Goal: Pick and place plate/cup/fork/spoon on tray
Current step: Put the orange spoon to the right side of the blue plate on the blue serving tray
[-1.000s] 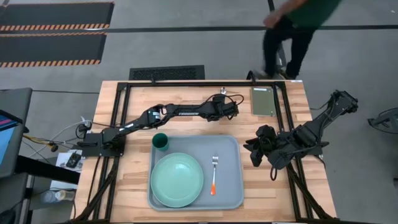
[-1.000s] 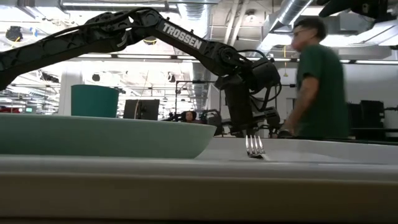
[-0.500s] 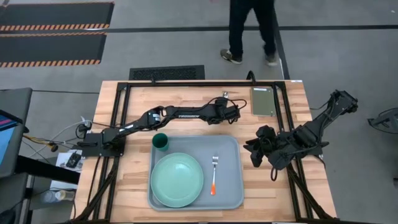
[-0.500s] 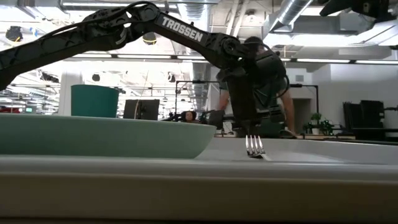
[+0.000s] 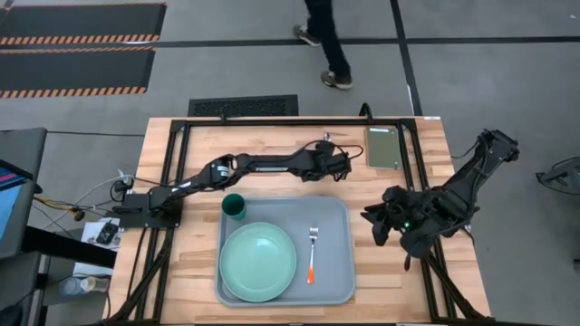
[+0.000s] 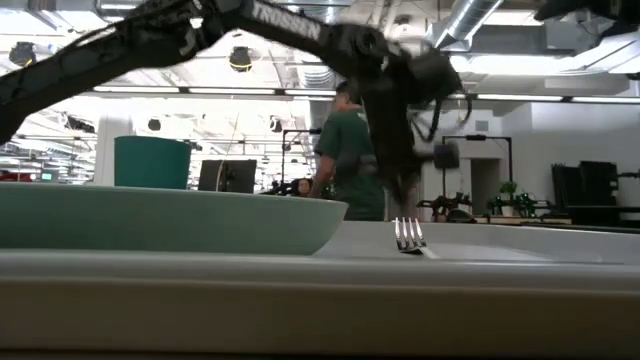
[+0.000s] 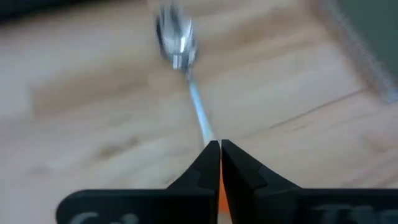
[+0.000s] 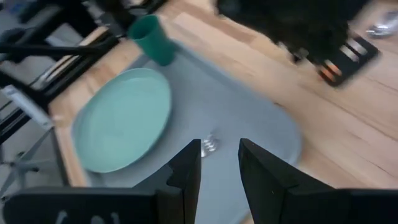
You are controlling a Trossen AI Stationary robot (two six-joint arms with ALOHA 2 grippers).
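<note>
My left gripper is at the table's far middle, shut and empty above the spoon, whose silver bowl and thin stem show past the fingertips. The spoon's bowl also shows in the high view. The mint-green plate and the fork lie in the grey-blue tray. The teal cup stands upright at the tray's far left corner. My right gripper is open and empty, just off the tray's right edge. My left gripper holds nothing between its two fingers. A strip of the orange handle shows between the fingers behind the tips. Whether the spoon's bowl is off the table I cannot tell.
A flat olive-green block lies at the table's far right, next to my left gripper. A black frame runs round the table's edges. A person walks on the floor beyond the far edge.
My left gripper has gone up from the table, shut and empty; the low view shows it higher and blurred. My right arm has shifted a little toward the table's near right. The person has walked leftward behind the table.
</note>
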